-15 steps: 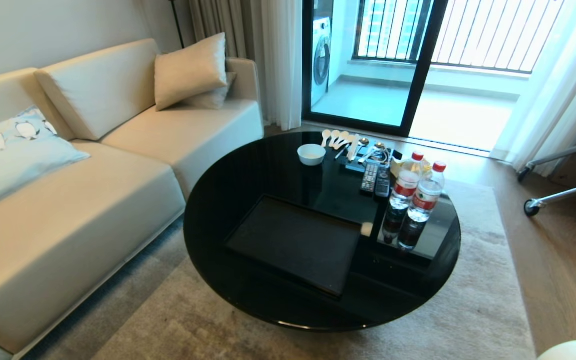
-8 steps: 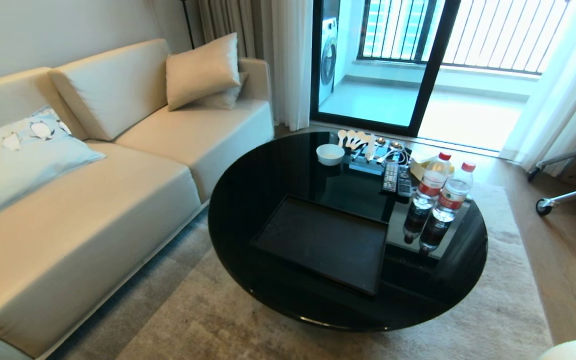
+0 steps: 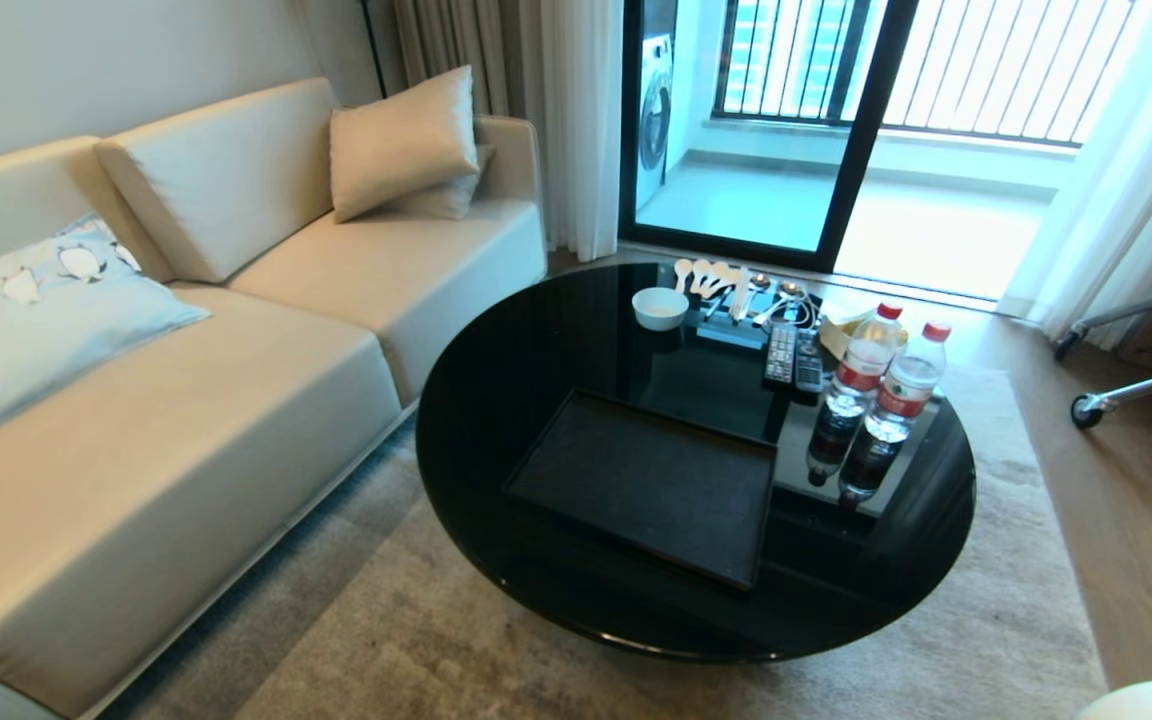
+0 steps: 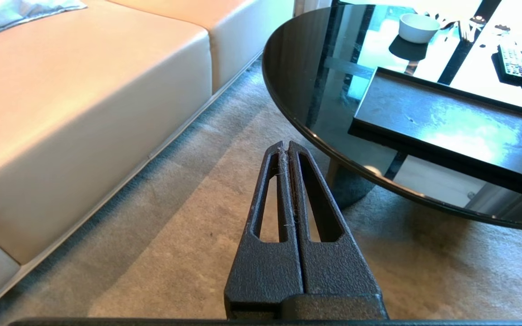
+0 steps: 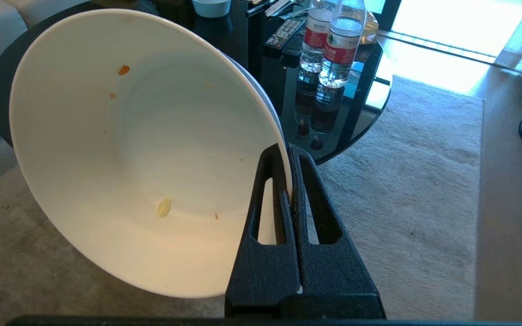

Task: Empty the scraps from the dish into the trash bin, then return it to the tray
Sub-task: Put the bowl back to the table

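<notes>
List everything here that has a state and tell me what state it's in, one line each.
dish: tipped on edge, rim clamped in the right tool, only specks left inside.
left tool: shut, empty, over the rug.
tray: empty, on the round table.
smaller white bowl: upright at the table's far side.
two water bottles: upright, capped.

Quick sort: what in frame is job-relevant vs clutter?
Job:
dish, rim pinched in right gripper, only small bits left inside
tray, bare, on the round table

Clutter:
small white bowl
spoons
two remotes
two water bottles
sofa
left gripper, shut, idle above the rug
</notes>
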`<state>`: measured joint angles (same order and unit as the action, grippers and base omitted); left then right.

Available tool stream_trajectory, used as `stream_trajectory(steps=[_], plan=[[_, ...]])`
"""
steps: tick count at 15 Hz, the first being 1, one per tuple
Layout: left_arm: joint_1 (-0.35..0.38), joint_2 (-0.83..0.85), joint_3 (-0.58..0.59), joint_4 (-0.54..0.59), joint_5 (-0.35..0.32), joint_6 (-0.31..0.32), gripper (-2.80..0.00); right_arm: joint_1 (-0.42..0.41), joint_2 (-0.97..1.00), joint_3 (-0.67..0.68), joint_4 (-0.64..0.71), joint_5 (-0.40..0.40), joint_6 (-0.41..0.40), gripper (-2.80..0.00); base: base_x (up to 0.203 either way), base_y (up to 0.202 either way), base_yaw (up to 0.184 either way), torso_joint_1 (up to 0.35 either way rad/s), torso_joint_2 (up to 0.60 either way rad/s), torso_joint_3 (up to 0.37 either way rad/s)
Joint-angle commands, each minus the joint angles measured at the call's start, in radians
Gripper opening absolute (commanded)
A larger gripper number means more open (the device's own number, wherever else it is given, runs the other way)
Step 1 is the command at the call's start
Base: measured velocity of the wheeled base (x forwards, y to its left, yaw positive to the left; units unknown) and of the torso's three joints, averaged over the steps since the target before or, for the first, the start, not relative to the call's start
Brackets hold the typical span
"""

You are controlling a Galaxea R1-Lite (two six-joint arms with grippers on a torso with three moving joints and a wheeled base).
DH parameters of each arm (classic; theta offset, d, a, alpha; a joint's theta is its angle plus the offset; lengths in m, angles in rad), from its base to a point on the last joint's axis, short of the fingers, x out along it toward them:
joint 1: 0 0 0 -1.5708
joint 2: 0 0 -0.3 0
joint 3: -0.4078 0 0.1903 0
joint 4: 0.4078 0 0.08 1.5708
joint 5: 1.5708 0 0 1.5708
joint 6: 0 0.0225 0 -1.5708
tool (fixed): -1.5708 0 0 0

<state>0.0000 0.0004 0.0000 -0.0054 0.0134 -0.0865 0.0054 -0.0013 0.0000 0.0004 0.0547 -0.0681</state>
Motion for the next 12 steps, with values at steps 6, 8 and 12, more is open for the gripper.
stream_trajectory(steps=[6, 8, 12], plan=[[0.0, 0.0, 0.0, -0.001, 0.0, -0.001, -2.8, 0.001, 0.001, -0.002, 0.003, -0.001, -0.002, -2.8, 0.107, 0.0, 0.001, 0.001, 0.0, 0.002], [0.0, 0.0, 0.0, -0.001, 0.0, -0.001, -2.8, 0.001, 0.001, 0.0, 0.0, 0.001, -0.001, -2.8, 0.186, 0.0, 0.0, -0.001, 0.0, 0.002], [0.0, 0.0, 0.0, -0.001, 0.0, -0.001, -2.8, 0.001, 0.001, 0.0, 0.0, 0.001, -0.001, -2.8, 0.151, 0.0, 0.0, 0.006, 0.0, 0.001]])
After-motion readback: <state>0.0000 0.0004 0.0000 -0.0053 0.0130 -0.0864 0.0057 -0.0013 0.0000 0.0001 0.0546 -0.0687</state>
